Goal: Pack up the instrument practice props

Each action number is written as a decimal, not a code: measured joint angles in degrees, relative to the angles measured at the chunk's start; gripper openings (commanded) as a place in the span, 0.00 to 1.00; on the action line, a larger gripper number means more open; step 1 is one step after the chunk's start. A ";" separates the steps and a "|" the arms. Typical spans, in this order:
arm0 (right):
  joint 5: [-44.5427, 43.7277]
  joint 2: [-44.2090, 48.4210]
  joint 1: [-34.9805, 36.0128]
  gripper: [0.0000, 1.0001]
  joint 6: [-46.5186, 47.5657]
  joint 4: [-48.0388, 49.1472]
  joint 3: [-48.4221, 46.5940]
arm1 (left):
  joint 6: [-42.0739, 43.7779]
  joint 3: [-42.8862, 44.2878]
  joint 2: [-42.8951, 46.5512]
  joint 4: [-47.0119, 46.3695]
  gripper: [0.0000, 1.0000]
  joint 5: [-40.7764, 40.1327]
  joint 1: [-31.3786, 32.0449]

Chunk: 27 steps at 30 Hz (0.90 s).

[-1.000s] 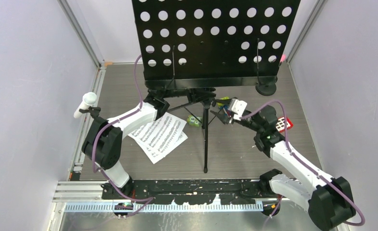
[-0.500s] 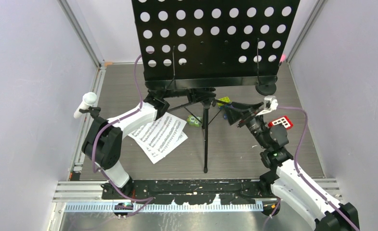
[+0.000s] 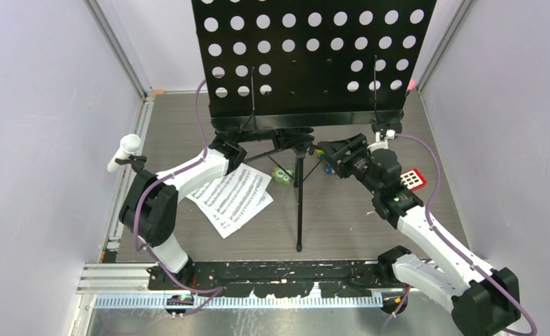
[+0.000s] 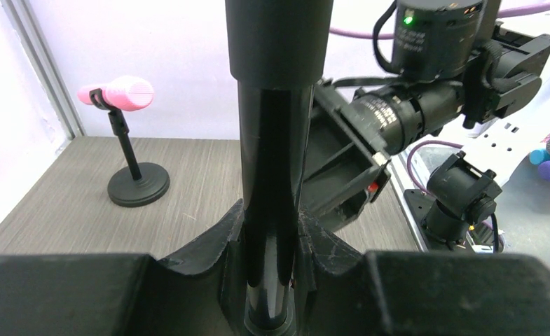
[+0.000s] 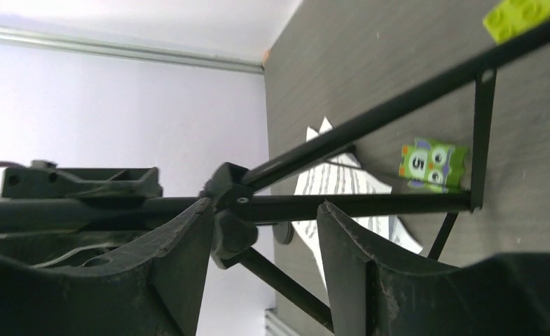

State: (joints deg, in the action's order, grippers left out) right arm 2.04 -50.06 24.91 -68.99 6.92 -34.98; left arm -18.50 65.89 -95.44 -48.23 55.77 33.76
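1. Standing at the far left edge of the grey wood-grain table (image 3: 188,112), the white plastic microphone (image 3: 127,148) sits in a black clip, well apart from both grippers. Its base is hidden by the left arm.
2. Left gripper (image 4: 272,241): clenched on the black upright centre tube (image 4: 272,140) of the black perforated-metal music stand (image 3: 314,56), just below the desk. The tube fills the gap and the fingers press it from both sides.
3. White printed sheet-music pages (image 3: 231,198) lie flat on the table beside the left forearm, near the tripod legs.
4. Black tripod hub (image 5: 226,199), where the legs branch off the tube, lies below the left grip. The tube's long axis is vertical.
5. Right gripper (image 5: 263,210): released, fingers apart, holding nothing. It meets the stand from the right and straddles the hub, one finger above and one below. Its closing line runs along the tube, not across it. Judgement: a squeeze here would bear on the hub rather than wrap the tube. The right arm is nearer for folding the legs while the left steadies the stand.
6. Small green toy block (image 5: 433,164) lies between the legs. Red keypad with white buttons (image 3: 412,180) lies beside the right forearm. Neither is task material.
7. Pink microphone (image 4: 118,93) on its black round-based mount (image 4: 139,187) stands at the far right, well apart from both grippers.
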 measured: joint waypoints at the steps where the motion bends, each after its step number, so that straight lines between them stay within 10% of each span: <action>1: 0.72 -1.09 0.00 0.61 -1.86 -0.59 -0.11 | 0.02 0.00 0.00 0.02 0.00 0.00 -0.02; 27: 10.60 -5.53 -0.13 0.55 -10.99 5.92 -0.13 | 0.44 0.00 0.00 0.09 0.00 0.02 0.00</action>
State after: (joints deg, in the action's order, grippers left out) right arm 12.64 -55.59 24.77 -79.99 12.84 -35.11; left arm -18.06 65.89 -95.44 -48.14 55.79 33.76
